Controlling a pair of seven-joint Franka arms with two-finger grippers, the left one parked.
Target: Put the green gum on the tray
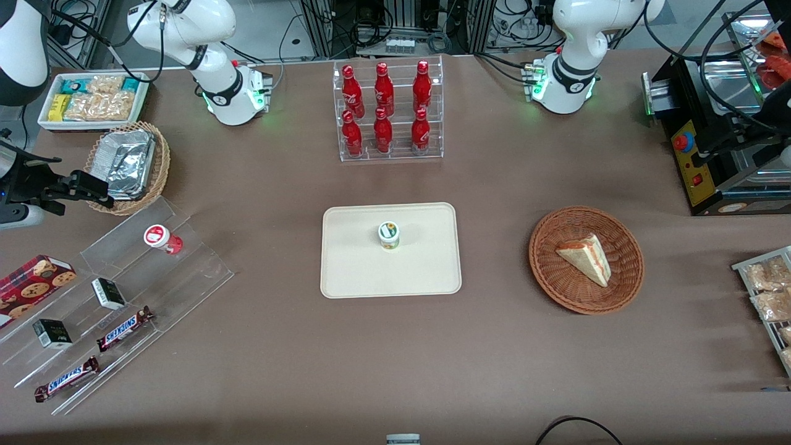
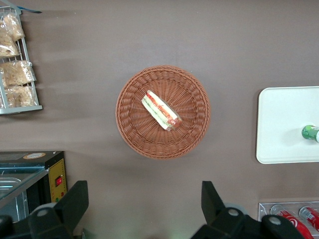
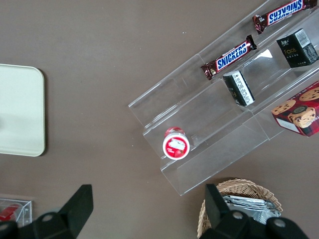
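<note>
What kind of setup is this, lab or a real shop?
Most likely a lab mock-up of a snack kiosk: red bottles in an acrylic rack, Snickers bars on a clear stepped shelf, cable-strewn equipment racks at the table edge. The green gum stands on the tray; the pincer hangs open above the shelf.

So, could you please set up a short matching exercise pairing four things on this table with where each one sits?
Things:
1. green gum
2. red gum
3. sandwich
4. claw

Places:
A. in the brown wicker basket
B. upright on the tray
C. open, above the table near the clear stepped stand
D. on the clear stepped stand

Pairs: 1-B, 2-D, 3-A, 4-C
</note>
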